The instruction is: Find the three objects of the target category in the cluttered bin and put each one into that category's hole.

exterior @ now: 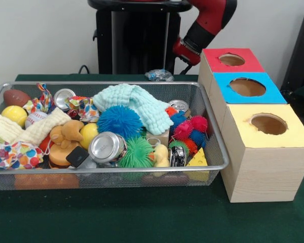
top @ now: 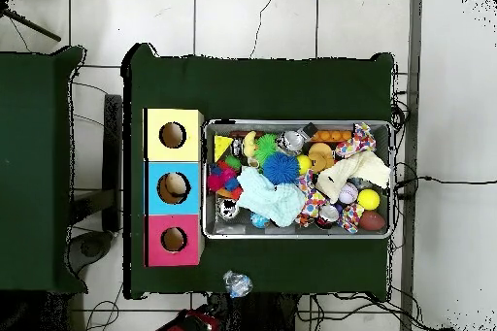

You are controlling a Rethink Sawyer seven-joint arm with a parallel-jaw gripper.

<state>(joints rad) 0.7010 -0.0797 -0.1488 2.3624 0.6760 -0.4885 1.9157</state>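
A wire mesh bin (exterior: 219, 144) (top: 291, 122) is packed with clutter. Silver cans lie at the front (exterior: 107, 147), back left (exterior: 64, 96) and back right (exterior: 179, 106). Among them are a big blue spiky ball (exterior: 119, 121), a green spiky ball (exterior: 137, 152) and small pink, red and blue spiky balls (exterior: 190, 129). A football (exterior: 16, 97), yellow ball (exterior: 14, 114) and baseball (exterior: 35, 118) sit at the left. Beside the bin stand red (exterior: 232, 59) (top: 174, 240), blue (exterior: 247, 87) (top: 174, 188) and yellow (exterior: 268, 124) (top: 173, 135) boxes, each with a round hole. The red arm (exterior: 202, 30) shows; its gripper is partly in view.
A mint cloth (exterior: 137, 104), cream cloth (exterior: 25, 129), dotted cloths (exterior: 12, 152), a tan plush toy (exterior: 66, 134) and a yellow cheese wedge (exterior: 197, 159) also fill the bin. A crumpled clear wrapper (exterior: 159, 75) (top: 236, 283) lies on the green table behind the bin.
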